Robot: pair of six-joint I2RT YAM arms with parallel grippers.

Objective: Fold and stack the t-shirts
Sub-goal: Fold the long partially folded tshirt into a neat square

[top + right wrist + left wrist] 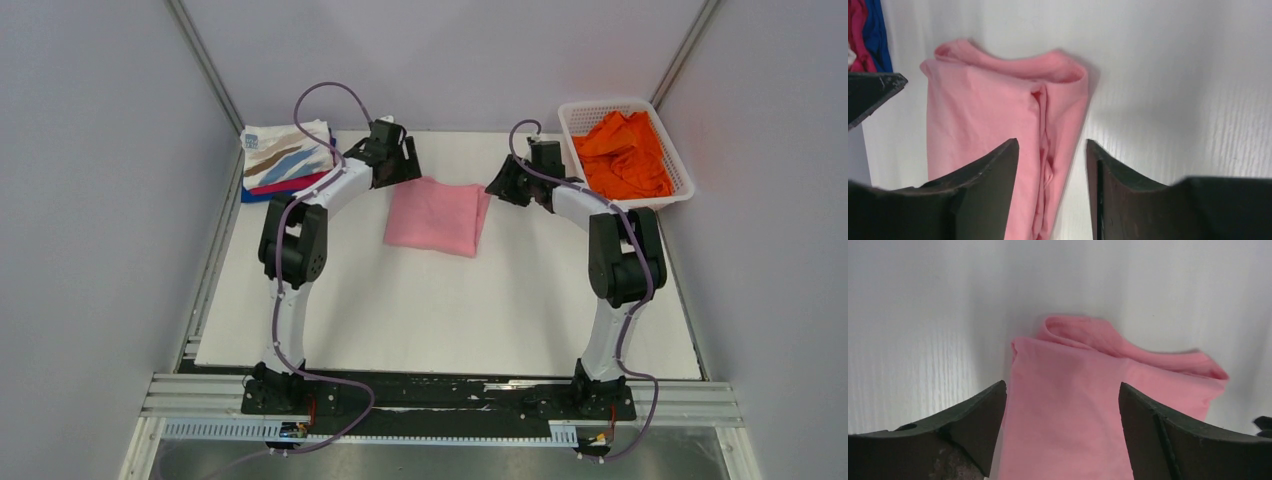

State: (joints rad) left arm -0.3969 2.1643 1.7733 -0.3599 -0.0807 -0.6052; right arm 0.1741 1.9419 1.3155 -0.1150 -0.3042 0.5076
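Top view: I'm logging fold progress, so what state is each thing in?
pink t-shirt: folded, lying flat, ungripped
orange t-shirt: crumpled in the basket
t-shirt stack: folded, piled, printed one on top
left tool: open, empty
right tool: open, empty

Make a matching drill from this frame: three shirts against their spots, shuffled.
Things:
1. pink t-shirt
2. orange t-shirt
3. streak-print t-shirt

Places:
a. crumpled in the white basket, far right
b. far left, lying on the magenta t-shirt
c. folded, middle of the table

Pairs: 1-c, 2-a, 3-b
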